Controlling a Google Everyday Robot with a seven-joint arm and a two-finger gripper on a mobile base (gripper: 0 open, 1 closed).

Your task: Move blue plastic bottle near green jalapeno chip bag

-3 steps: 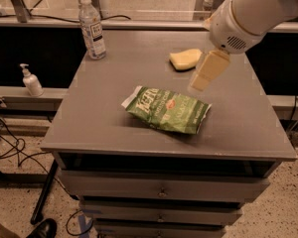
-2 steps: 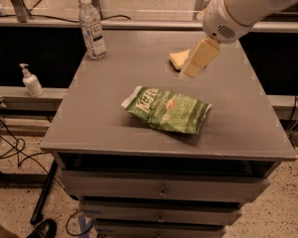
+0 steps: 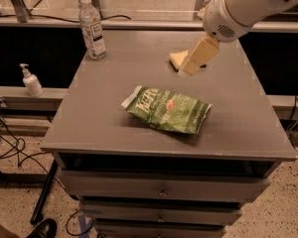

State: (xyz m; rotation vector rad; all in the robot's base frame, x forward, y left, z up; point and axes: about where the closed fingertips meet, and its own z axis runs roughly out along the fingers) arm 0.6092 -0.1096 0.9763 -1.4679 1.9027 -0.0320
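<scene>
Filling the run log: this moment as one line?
gripper: airborne by yellow sponge | blue plastic bottle: upright, back-left of table, untouched | green jalapeno chip bag: flat, centre

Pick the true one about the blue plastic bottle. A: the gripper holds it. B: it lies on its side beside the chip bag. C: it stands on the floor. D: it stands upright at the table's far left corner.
D: the blue plastic bottle stands upright at the far left corner of the table, apart from the gripper, which hangs by the yellow sponge.
</scene>
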